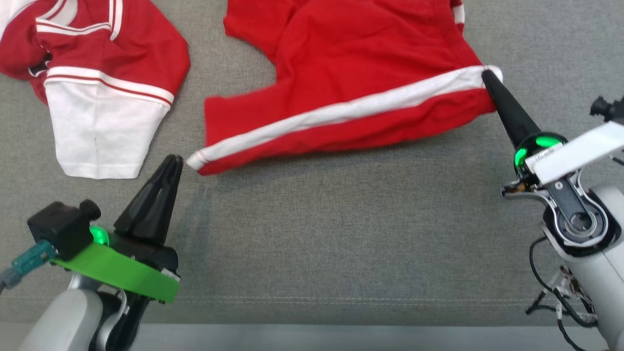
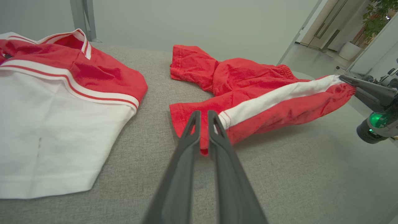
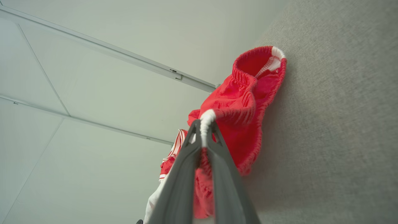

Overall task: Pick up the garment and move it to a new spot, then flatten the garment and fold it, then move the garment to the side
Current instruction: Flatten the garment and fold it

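Clamping garment (image 1: 351,63) at its waistband: right tool (image 1: 487,76).

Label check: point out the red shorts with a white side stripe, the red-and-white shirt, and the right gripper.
red shorts with a white side stripe (image 1: 351,73): head view, red fabric, middle of the panel.
red-and-white shirt (image 1: 105,131): head view, white lower panel.
right gripper (image 1: 488,77): head view, fingertips at the waistband.

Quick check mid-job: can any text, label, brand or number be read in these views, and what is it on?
No text can be read.
White bracket on the right arm: a small dark marking, too small and blurred to read.
Red shorts: white stripe, no lettering visible.
Red-and-white shirt: stripes, no lettering visible.
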Robot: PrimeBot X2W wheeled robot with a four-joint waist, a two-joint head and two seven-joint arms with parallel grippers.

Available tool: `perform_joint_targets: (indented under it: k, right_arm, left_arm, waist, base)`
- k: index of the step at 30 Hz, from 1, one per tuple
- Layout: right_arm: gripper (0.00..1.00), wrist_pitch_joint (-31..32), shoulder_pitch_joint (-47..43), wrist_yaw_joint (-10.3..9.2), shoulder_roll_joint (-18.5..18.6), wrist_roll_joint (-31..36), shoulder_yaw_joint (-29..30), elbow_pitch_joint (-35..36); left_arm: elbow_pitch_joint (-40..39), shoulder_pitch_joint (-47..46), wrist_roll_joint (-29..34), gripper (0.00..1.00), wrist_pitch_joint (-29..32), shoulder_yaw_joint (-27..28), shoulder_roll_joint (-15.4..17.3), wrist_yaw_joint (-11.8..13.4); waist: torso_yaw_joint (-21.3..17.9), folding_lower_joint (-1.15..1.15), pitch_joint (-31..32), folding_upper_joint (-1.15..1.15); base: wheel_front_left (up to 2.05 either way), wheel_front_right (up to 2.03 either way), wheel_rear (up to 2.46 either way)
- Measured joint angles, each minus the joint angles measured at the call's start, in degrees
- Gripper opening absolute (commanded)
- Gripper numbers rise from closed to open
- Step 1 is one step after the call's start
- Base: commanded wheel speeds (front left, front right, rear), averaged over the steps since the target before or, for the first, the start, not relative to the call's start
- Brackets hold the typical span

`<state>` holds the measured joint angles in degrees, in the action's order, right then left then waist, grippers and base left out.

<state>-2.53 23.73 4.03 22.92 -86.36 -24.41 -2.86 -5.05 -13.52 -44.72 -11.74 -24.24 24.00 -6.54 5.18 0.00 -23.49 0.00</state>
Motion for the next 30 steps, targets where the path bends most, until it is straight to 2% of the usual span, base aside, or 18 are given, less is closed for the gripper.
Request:
perform_joint_targets:
  k: [5, 8, 12, 14, 15, 20, 21, 23, 27, 28, 29, 30]
  right_arm:
    - [0.00, -0.7, -10.4, -0.13, 3.7, -0.4, 0.5, 0.7]
    - [0.00, -1.3, -16.5, -1.10, 5.1, -1.7, 1.1, 0.8]
    - [0.00, -1.5, -22.0, -1.09, 4.7, -2.9, 0.6, 3.7]
    - [0.00, -1.9, -22.5, -1.09, 4.7, -2.9, 0.7, 4.5]
    - [0.00, -2.4, -22.6, -1.07, 4.8, -2.9, 1.0, 5.0]
    - [0.00, -2.6, -23.7, -1.03, 6.7, -1.8, 1.0, 7.2]
    - [0.00, -2.6, -23.8, -1.03, 7.2, -1.3, 0.9, 7.6]
    - [0.00, -2.5, -24.1, -1.10, 8.3, -0.1, 0.7, 8.1]
    - [0.00, -2.5, -24.4, -1.68, 9.8, 1.9, -0.2, 8.7]
    - [0.03, -2.5, -24.5, -1.74, 10.0, 2.4, -0.5, 9.0]
    - [0.35, -2.5, -24.6, -2.31, 10.3, 3.0, -0.8, 9.2]
    - [0.49, -2.4, -24.7, -2.91, 10.7, 3.9, -1.3, 9.4]
  left_arm:
    - [-0.2, 7.5, 0.1, 0.13, -0.3, -1.5, 0.1, 1.2]
    - [-1.4, 11.1, 0.1, 0.10, -0.2, -2.2, 0.3, 2.1]
    - [-3.5, 16.0, -0.1, 0.11, -0.2, -1.2, 1.1, 4.2]
    - [-4.5, 17.3, -0.5, 0.15, -0.2, -1.4, 1.3, 4.3]
    - [-5.0, 17.4, -0.6, 0.18, -0.2, -2.1, 1.2, 4.2]
    - [-6.9, 17.4, -1.3, 0.51, 0.2, -5.4, 0.0, 2.9]
    - [-6.9, 17.4, -2.0, 0.60, 0.2, -5.7, -0.6, 2.6]
    - [-6.9, 17.4, -3.7, 1.00, 0.6, -6.4, -1.9, 2.5]
    - [-6.6, 17.6, -5.7, 1.00, 1.8, -7.9, -3.3, 2.0]
    - [-6.4, 17.7, -6.8, 1.00, 2.7, -8.8, -3.7, 2.0]
    - [-6.0, 17.7, -7.6, 1.00, 3.3, -9.6, -3.9, 1.9]
    - [-5.5, 18.1, -8.6, 1.00, 3.5, -9.6, -4.4, 1.8]
  waist:
    - [-0.5, 0.00, 4.9, 0.00]
    - [-0.5, 0.00, 7.3, 0.00]
    - [-0.6, 0.00, 9.8, 0.00]
    - [-0.9, 0.00, 10.4, 0.00]
    - [-1.1, 0.00, 10.5, 0.00]
    - [-1.4, 0.00, 10.6, 0.00]
    - [-1.3, 0.00, 10.6, 0.00]
    - [-1.3, 0.00, 10.5, 0.00]
    - [-1.2, 0.00, 10.3, 0.00]
    - [-1.2, 0.00, 10.3, 0.00]
    - [-1.1, 0.00, 10.2, 0.00]
    - [-1.1, 0.00, 10.1, 0.00]
  base:
    - [0.00, 0.00, 0.00]
    - [0.00, 0.00, 0.00]
    - [0.00, 0.00, 0.00]
    - [0.00, 0.00, 0.00]
    - [0.00, 0.00, 0.00]
    - [0.00, 0.00, 0.00]
    - [0.00, 0.00, 0.00]
    - [0.00, 0.00, 0.00]
    - [0.00, 0.00, 0.00]
    - [0.00, 0.00, 0.00]
    - [0.00, 0.00, 0.00]
    - [0.00, 0.00, 0.00]
